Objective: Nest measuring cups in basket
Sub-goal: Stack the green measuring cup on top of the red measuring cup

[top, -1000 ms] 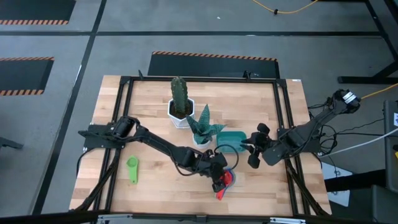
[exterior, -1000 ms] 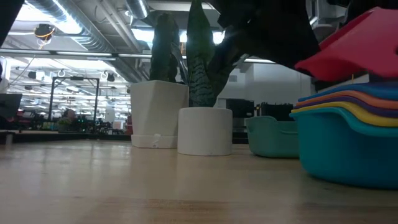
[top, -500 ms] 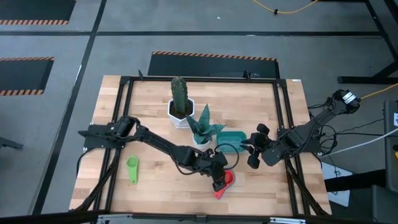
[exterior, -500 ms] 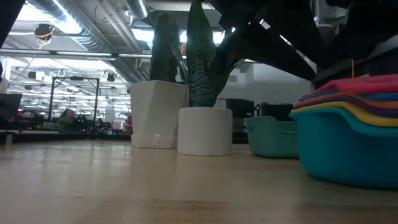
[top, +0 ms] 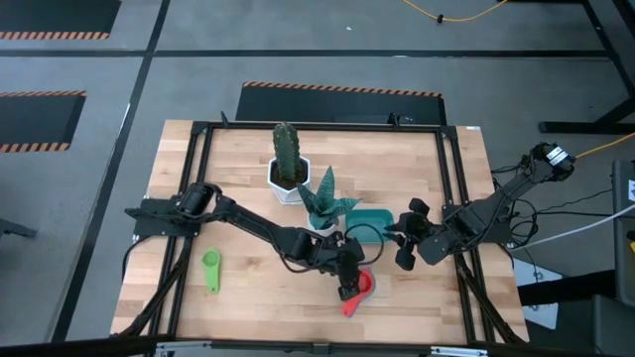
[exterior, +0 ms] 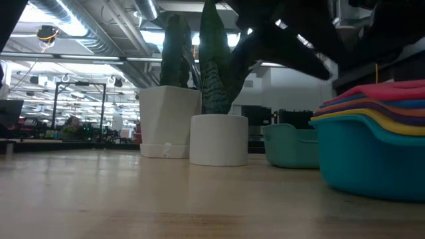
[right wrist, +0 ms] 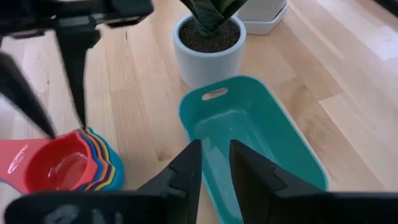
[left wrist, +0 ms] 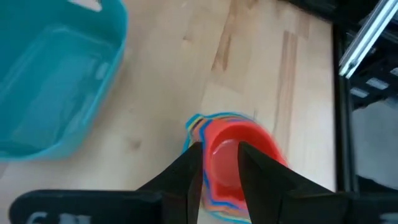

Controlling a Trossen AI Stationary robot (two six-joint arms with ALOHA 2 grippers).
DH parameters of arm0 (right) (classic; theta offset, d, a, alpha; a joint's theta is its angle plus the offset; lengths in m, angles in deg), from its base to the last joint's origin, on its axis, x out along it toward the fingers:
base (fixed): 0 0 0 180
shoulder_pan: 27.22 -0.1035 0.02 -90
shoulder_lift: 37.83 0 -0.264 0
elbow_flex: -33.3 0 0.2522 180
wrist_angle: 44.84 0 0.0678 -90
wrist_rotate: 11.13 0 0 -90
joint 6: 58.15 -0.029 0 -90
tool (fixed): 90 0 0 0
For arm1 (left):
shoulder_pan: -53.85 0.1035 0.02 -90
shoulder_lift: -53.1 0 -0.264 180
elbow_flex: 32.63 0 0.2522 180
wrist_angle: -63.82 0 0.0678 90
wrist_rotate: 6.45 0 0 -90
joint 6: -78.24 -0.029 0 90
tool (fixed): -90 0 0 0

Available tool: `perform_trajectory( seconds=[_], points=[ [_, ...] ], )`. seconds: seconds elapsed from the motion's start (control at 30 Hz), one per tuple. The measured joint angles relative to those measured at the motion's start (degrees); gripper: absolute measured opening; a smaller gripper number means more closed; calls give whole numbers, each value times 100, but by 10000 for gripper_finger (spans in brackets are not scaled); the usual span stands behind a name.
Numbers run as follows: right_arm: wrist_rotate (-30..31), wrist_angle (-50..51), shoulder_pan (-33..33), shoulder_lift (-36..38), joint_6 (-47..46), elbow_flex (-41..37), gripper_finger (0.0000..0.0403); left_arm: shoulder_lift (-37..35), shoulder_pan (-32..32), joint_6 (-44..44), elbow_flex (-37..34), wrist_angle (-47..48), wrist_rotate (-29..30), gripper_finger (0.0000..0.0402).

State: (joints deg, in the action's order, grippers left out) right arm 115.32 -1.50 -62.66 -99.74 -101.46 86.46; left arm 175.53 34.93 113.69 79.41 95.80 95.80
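Left wrist view: left gripper (left wrist: 219,163) fingers slightly apart over red-topped nested plastic measuring cups (left wrist: 239,149) | stack at 5 o'clock of empty teal plastic basket (top: 374,222) | looks light, rigid, slick, best pinched by handle | right gripper (right wrist: 212,163) apart over basket

overhead looks straight down, low view sits at tabletop level, both wrist views closely share the basket (right wrist: 255,143).

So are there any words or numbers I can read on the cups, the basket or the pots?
None can be read.
Red measuring cup: a pale mark on its handle, too blurred to read.
Teal basket: no writing shows.
White pot and hexagonal pot: plain.
Left pincer, over the nested cups: faint whitish-grey marks on its body, unreadable.
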Motion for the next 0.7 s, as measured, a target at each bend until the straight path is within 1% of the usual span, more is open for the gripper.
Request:
perform_trajectory(
  seconds=[0.03, 0.1, 0.17, 0.23, 0.3, 0.33, 0.47, 0.6, 0.7],
  points=[
    [-17, -2, 0, 0, -4, 0, 86, -50, 11, -49, -9, 112, -19, 93],
    [-27, -10, 0, 0, -9, 0, 86, -117, 50, -130, 1, 36, -181, 93],
    [-28, -32, 0, -2, -11, 0, 86, -307, 66, -140, -10, 320, -347, 93],
    [-34, -61, 0, -3, -13, 0, 86, -485, 63, -139, 7, 324, -490, 93],
    [-32, -94, 0, -1, -9, -2, 86, -719, 36, -155, 0, 767, -529, 93],
    [-48, -124, 0, -1, -15, 0, 86, -815, 20, -155, -2, 826, -588, 93],
    [-63, -189, -2, -20, -13, 4, 86, -1406, -97, -91, -4, 1866, -583, 93],
    [-61, -190, -2, -48, -13, -2, 86, -2007, -328, 270, 0, 3080, -266, 93],
    [-83, -203, -2, -48, -15, -2, 86, -2350, -597, 699, 0, 4077, 302, 92]
  ],
)
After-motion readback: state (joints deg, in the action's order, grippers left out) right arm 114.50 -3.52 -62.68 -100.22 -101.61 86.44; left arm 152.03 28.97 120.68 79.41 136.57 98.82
